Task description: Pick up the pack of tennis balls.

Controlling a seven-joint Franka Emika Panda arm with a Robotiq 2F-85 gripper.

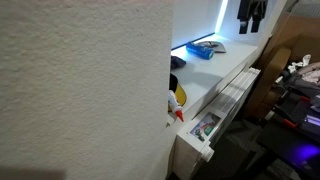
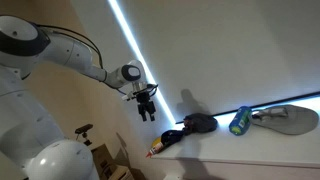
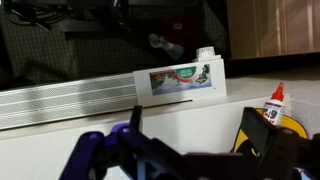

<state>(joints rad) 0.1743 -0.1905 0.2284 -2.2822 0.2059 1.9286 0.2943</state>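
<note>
The pack of tennis balls is a round bright-blue pack lying on the white tabletop near its far end. It also shows in an exterior view. My gripper hangs in the air above and beside the pack, clear of it, and shows in an exterior view too. In the wrist view the two dark fingers stand wide apart with only bare white table between them. The gripper is open and empty. The pack is out of the wrist view.
A dark round thing and a yellow-red-white rounded thing lie on the table nearer the camera. A grey slipper-like thing lies beyond the pack. A small picture box and a glue bottle show below. A big textured panel blocks the left.
</note>
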